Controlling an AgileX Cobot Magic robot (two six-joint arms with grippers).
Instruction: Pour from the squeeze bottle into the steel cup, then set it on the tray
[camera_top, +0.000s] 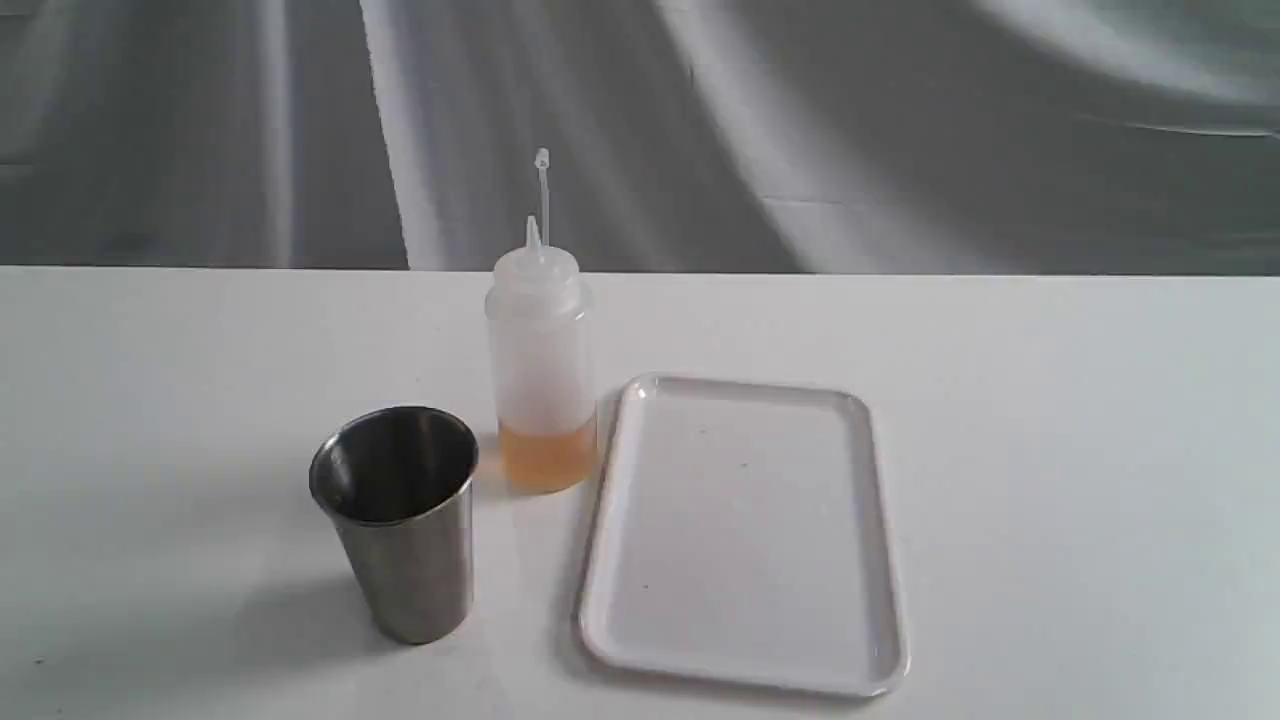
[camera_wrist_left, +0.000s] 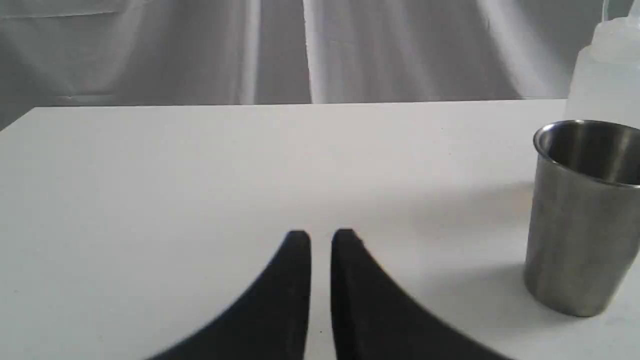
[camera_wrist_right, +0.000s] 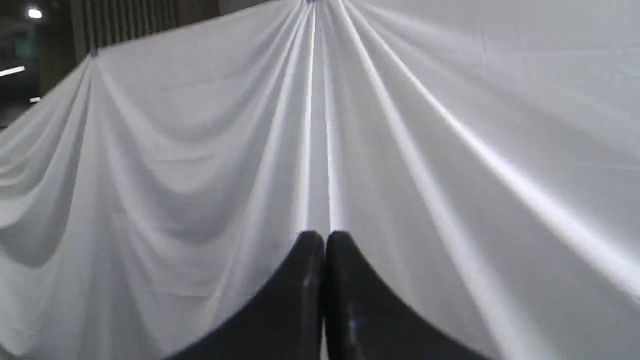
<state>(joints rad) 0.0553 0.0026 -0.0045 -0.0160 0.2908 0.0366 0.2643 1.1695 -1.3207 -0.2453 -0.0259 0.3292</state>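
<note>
The squeeze bottle (camera_top: 540, 350) stands upright mid-table with a little amber liquid at its bottom and its cap strap sticking up. The steel cup (camera_top: 400, 520) stands upright just in front of it and to the left. The white tray (camera_top: 745, 530) lies bare right of the bottle. Neither gripper shows in the exterior view. My left gripper (camera_wrist_left: 321, 237) hovers low over the table, its black fingers nearly touching and holding nothing; the cup (camera_wrist_left: 582, 220) and the bottle (camera_wrist_left: 605, 65) are off to one side of it. My right gripper (camera_wrist_right: 325, 240) is shut and empty, facing the draped cloth.
A white table (camera_top: 1050, 450) carries everything. A grey-white draped cloth (camera_top: 700, 130) hangs behind its far edge. Bare tabletop (camera_wrist_left: 200, 175) stretches out in front of the left gripper.
</note>
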